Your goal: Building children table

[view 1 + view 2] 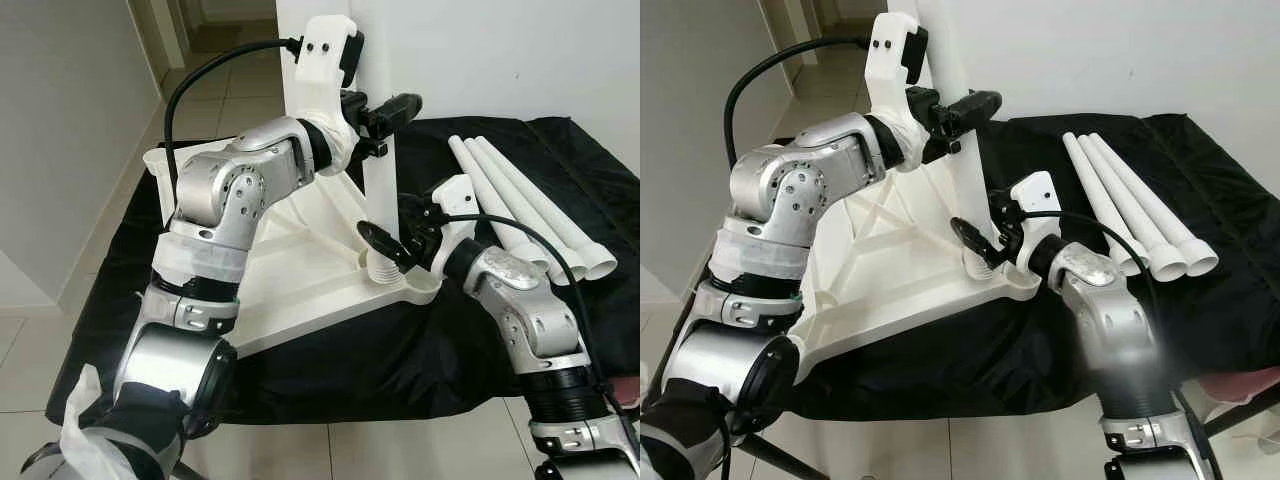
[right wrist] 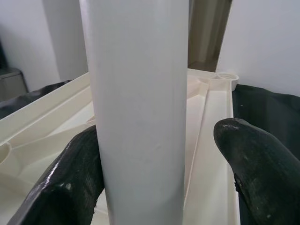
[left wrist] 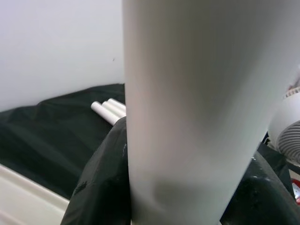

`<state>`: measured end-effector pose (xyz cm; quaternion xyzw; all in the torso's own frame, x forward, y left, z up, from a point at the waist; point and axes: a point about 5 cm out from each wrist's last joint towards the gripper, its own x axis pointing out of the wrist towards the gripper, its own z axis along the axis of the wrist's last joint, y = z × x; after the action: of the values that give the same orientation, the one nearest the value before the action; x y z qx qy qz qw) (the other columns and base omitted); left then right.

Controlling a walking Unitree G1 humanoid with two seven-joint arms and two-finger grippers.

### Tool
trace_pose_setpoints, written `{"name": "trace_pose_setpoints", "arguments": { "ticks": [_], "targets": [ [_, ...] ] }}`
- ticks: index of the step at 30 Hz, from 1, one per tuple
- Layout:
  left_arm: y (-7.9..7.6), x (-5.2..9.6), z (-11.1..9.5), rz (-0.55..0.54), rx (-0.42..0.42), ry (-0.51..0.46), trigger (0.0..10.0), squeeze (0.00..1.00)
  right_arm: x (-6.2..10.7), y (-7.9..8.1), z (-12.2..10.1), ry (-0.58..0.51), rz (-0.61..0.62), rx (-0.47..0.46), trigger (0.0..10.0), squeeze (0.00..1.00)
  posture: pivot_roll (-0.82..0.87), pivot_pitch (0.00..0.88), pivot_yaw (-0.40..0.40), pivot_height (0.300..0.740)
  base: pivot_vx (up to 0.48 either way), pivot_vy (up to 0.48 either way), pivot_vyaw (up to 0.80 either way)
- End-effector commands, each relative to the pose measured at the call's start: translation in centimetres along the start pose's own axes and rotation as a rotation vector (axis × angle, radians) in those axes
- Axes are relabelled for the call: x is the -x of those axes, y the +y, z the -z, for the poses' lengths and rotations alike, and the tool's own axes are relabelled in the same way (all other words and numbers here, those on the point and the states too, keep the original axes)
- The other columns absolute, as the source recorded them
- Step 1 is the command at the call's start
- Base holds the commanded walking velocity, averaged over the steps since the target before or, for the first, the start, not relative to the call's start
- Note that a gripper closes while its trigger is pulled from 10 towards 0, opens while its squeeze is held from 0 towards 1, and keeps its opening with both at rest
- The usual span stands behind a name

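The children's table top (image 1: 300,270) lies upside down on a black cloth (image 1: 480,330) spread over the tabletop, its ribbed underside facing up and a threaded socket at each corner. It is cream-white moulded plastic, likely light and stiff, with smooth surfaces that could slip under a hard pinch.

One white leg (image 1: 380,190) is held upright at the corner socket (image 1: 385,268) nearest the robot's right arm. The left end effector (image 1: 385,118) is clenched on the leg high up; its wrist view shows the tube pressed close between the black fingers (image 3: 101,187). The right end effector (image 1: 395,240) sits low, just above the socket, with one finger (image 2: 65,183) touching the tube and the other (image 2: 260,164) standing apart, so it is released rather than gripping.

Three more legs (image 1: 530,210) lie side by side on the cloth toward the far right corner, flared ends toward the robot. Each is a plain hollow tube, probably light and rigid; holding near the middle would balance it, while a low hold near the thread would give better control for screwing in.
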<state>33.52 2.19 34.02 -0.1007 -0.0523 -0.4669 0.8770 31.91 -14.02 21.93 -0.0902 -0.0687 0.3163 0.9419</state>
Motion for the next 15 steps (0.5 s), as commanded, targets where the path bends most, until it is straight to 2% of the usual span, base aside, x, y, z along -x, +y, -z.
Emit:
{"name": "trace_pose_setpoints", "arguments": {
  "ticks": [1, 8, 11, 15],
  "targets": [
    [-0.4, -0.3, -1.0, -0.023, -0.053, -0.022, 10.0, 0.0, -0.6, 0.5, 0.0, -0.007, 0.033, 0.01, 10.0, 0.0, -0.11, 0.023, 0.096, 0.74, 0.0, 0.0, 0.0],
    [-1.2, -0.9, -1.5, -0.072, -0.107, -0.049, 10.0, 0.0, -1.5, 1.3, 0.8, 0.018, 0.126, 0.012, 10.0, 0.0, -0.11, 0.019, 0.094, 0.74, 0.0, 0.0, 0.0],
    [-1.9, -1.5, -1.9, -0.123, -0.124, -0.071, 10.0, 0.0, -2.3, 1.7, 1.3, 0.036, 0.215, -0.021, 10.0, 0.0, -0.11, 0.019, 0.094, 0.74, 0.0, 0.0, 0.0],
    [-2.2, -1.9, -2.1, -0.147, -0.135, -0.086, 10.0, 0.0, -2.9, 2.0, 1.6, 0.049, 0.286, -0.013, 10.0, 0.0, -0.11, 0.012, 0.093, 0.74, 0.0, 0.0, 0.0]
  ]
}}
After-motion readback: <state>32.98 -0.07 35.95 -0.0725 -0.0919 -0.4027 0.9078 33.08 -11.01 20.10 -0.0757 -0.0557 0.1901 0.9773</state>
